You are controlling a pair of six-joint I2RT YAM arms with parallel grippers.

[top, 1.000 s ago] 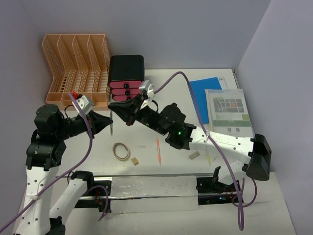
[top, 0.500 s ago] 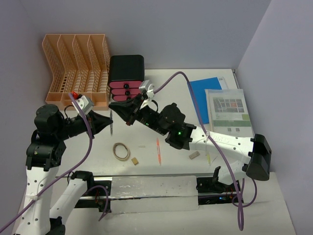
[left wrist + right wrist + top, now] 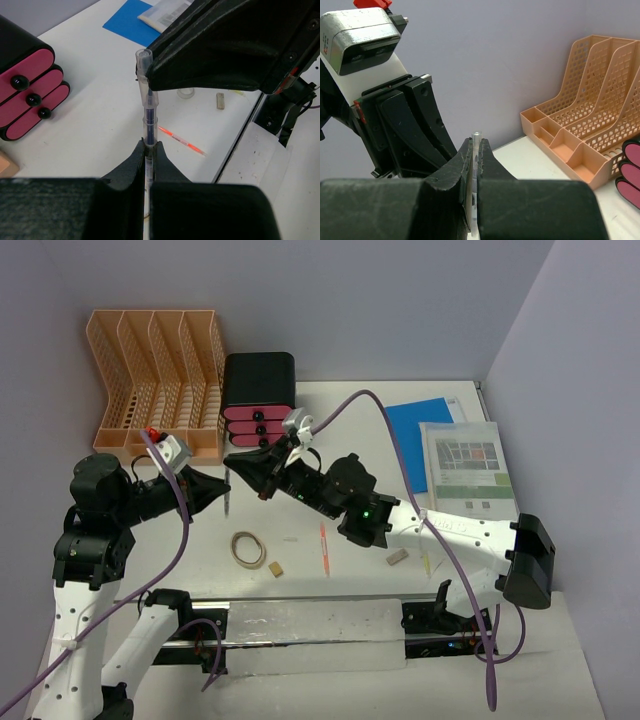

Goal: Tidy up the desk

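Note:
The white desk [image 3: 340,405] holds scattered stationery. My left gripper [image 3: 222,487] is shut on the barrel of a clear pen with blue ink [image 3: 228,502], held above the desk. In the left wrist view the pen [image 3: 149,107] sticks out of my jaws [image 3: 150,145] towards the right gripper's black fingers [image 3: 225,45]. My right gripper [image 3: 233,461] meets it from the right. In the right wrist view it [image 3: 475,142] is shut on the pen's clear end [image 3: 476,136], facing the left gripper [image 3: 405,125].
A peach file rack [image 3: 155,370] and a black box with pink drawers [image 3: 258,400] stand at the back left. A blue sheet [image 3: 420,440] and a booklet [image 3: 465,465] lie at the right. An orange pen [image 3: 323,548], a roll of tape and two small erasers [image 3: 275,568] [image 3: 397,557] lie in front.
My right gripper has shifted slightly down on the pen. The left arm has not moved.

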